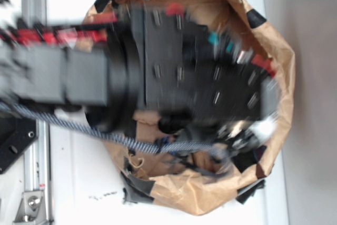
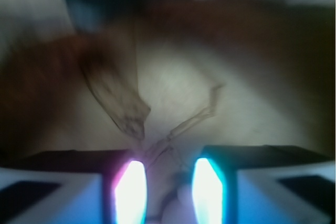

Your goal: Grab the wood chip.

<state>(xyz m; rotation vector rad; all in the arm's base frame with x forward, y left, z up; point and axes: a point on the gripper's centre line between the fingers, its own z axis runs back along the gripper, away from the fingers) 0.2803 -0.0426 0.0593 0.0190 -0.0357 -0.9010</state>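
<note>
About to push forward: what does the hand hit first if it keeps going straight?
Probably the crumpled paper floor. The wood chip lies left of the line between the hand's open fingers, though blur makes depth unclear.

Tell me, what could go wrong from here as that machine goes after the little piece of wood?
Three risks, as I judge them:
1. In the wrist view the wood chip lies left of the end effector, so closing now might miss it.
2. Thin strands lie under the lit fingertips and might get caught.
3. The arm fills the paper bag and may snag its crumpled wall.
</note>
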